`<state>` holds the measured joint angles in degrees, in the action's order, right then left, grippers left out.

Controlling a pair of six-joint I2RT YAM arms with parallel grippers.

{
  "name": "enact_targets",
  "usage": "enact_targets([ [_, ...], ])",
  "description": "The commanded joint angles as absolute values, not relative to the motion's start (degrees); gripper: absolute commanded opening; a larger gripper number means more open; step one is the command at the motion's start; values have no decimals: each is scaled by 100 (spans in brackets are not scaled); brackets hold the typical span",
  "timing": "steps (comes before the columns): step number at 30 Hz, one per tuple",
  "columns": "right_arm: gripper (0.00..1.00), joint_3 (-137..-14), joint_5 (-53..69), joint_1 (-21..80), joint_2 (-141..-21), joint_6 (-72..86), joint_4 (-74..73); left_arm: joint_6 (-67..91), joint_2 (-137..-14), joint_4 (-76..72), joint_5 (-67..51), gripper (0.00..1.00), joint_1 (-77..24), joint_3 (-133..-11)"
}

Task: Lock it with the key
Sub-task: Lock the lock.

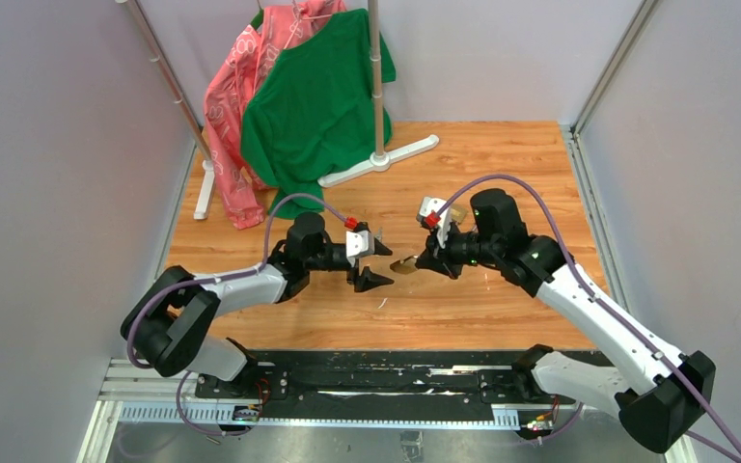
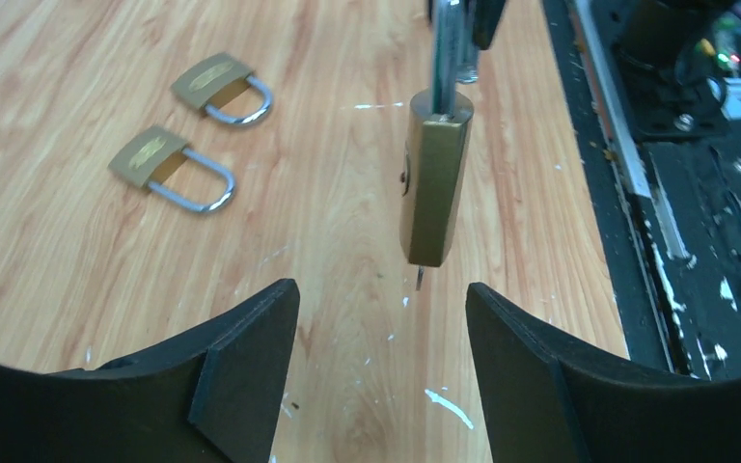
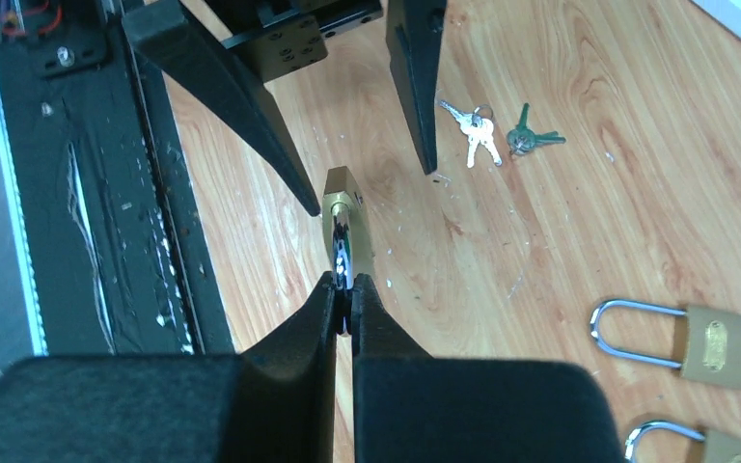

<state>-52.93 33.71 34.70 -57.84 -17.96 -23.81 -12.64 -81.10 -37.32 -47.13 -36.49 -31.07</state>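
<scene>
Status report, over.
Left gripper open, facing padlock. Right gripper shut on padlock's shackle. Key cluster lying on table. Nothing seen blocking.

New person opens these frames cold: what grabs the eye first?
A brass padlock hangs in mid-air between the arms, pinched by its shackle in the right tool, and the left tool stands open facing it. On the tabletop lie two spare padlocks and a silvery key bunch beside a green-headed one; a green shirt hangs on the far rack.
</scene>
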Motion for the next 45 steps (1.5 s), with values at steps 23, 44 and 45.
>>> enact_targets([
  [23,0,-5355,3381,3625,-6455,-3408,-2927,580,-9989,-6928,-4448,55,-4276,-3056],
  [44,0,-5105,2156,4536,-7005,-3571,-2829,-22,-10638,-8368,-4105,62,-4250,-2051],
  [45,0,-5110,2127,4560,-7005,-3535,-2852,287,-10653,-8433,-4077,62,-4264,-2113],
])
